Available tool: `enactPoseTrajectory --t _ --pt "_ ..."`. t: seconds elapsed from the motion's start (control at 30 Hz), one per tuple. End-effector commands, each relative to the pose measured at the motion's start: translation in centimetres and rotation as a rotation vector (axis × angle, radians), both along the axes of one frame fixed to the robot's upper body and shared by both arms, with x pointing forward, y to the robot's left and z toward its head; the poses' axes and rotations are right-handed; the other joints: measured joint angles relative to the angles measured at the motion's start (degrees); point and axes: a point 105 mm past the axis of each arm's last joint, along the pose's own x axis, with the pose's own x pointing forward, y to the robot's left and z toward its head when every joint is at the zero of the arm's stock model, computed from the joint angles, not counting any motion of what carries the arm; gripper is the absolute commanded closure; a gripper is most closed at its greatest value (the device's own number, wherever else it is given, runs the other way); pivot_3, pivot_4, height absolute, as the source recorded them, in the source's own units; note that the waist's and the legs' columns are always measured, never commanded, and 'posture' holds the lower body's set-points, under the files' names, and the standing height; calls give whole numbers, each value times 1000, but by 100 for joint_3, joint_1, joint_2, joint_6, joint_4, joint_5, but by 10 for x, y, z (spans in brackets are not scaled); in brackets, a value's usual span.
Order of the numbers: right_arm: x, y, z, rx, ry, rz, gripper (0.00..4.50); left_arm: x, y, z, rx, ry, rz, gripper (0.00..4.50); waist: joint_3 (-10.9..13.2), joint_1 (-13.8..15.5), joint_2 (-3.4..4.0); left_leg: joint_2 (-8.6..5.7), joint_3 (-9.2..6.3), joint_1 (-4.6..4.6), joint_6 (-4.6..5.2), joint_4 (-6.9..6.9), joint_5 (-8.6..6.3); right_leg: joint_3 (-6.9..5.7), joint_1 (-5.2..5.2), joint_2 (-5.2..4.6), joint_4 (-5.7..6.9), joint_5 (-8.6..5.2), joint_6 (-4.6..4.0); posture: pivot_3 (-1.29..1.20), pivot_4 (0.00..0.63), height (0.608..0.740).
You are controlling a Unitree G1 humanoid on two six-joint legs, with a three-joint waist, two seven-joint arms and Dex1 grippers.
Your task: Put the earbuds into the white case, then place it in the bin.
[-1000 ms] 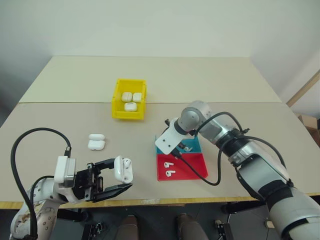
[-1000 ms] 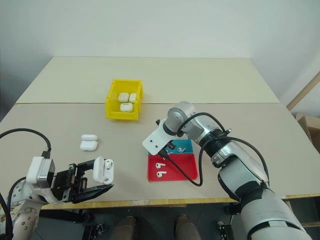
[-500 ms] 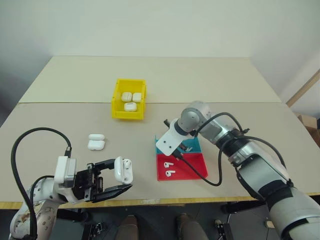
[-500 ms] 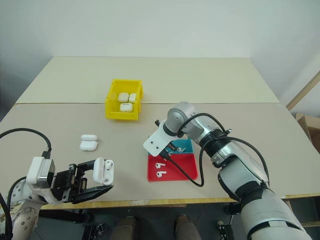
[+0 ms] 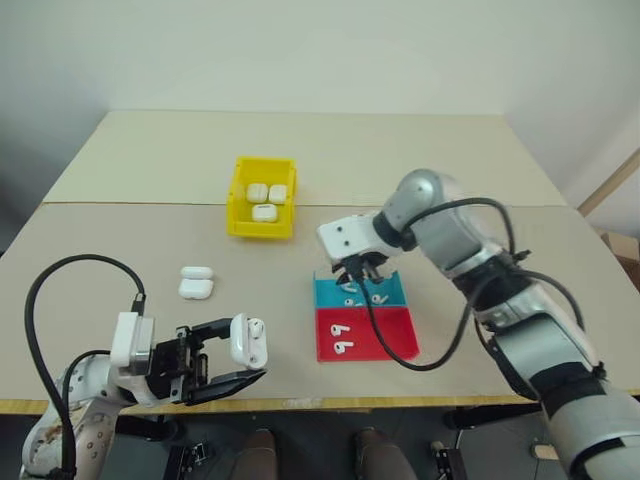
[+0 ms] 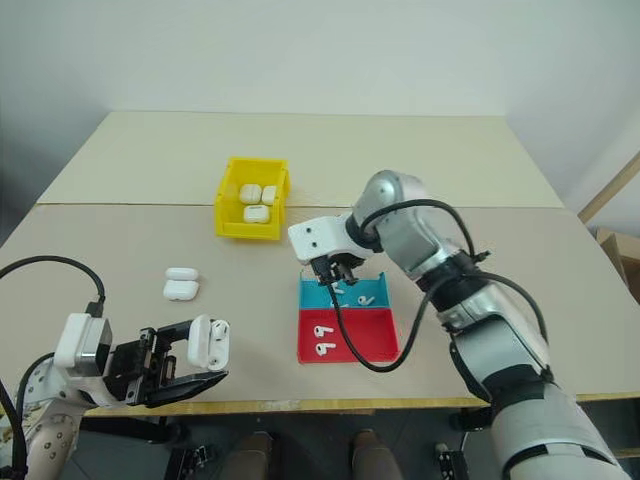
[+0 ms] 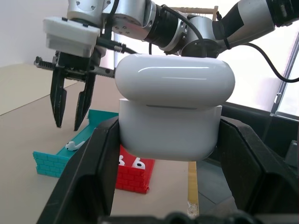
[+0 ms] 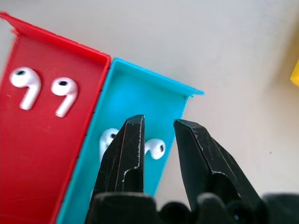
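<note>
With the left hand pinching the open white case near the table's front edge, the right hand, fingers slightly spread, is hovering over the blue tray; it should straddle one of the earbuds squarely before closing.

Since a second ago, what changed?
The right gripper rose off the blue tray and rolled to point down, holding nothing. The left gripper still clamps the white case. Earbuds, red tray and bin unchanged.
</note>
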Motion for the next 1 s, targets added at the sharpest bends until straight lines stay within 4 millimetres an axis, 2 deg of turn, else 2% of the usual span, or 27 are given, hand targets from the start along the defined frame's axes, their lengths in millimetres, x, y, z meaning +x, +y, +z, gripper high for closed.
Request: enactPoseTrajectory --t 0.03,0.2,0.3,0.47,0.6,0.77,1.0 --pt "-12 -7 1 30 92 -102 3152 -3 -4 5 -12 -37 -28 1699 0 -17 0 0 0 0 0 0 0 0 0 0 1 0 0 0 150 740" --pt "-13 -9 -4 106 149 -345 3152 0 -7 4 -21 -38 -36 1699 0 -55 0 1 0 0 0 0 0 2 -6 3 4 0 -1 0 150 740" --pt "-11 -10 -5 130 134 -422 3152 1 -9 3 -31 -36 -42 1699 0 -43 0 1 0 -1 0 0 0 2 -7 3 4 0 -1 0 150 740" --pt "-8 -4 -7 167 108 -515 3152 2 -11 -1 -37 -30 -48 1699 0 -40 0 0 0 -4 0 0 0 2 -7 2 2 -1 0 0 150 740" --pt "-5 1 -12 182 100 -585 2274 3 -12 -2 -40 -29 -48 1699 0 -45 0 0 -2 -4 0 0 0 2 -8 3 3 0 0 0 150 740" --pt "-2 4 -13 185 99 -621 2274 4 -13 -2 -39 -33 -47 1699 0 -42 0 0 -2 -5 0 0 0 2 -8 3 2 0 0 0 150 740" --pt "10 6 -27 151 80 -647 2274 4 -16 -2 -43 -34 -42 1699 0 -45 0 0 -2 -6 0 0 0 2 -8 3 2 0 0 0 150 740"
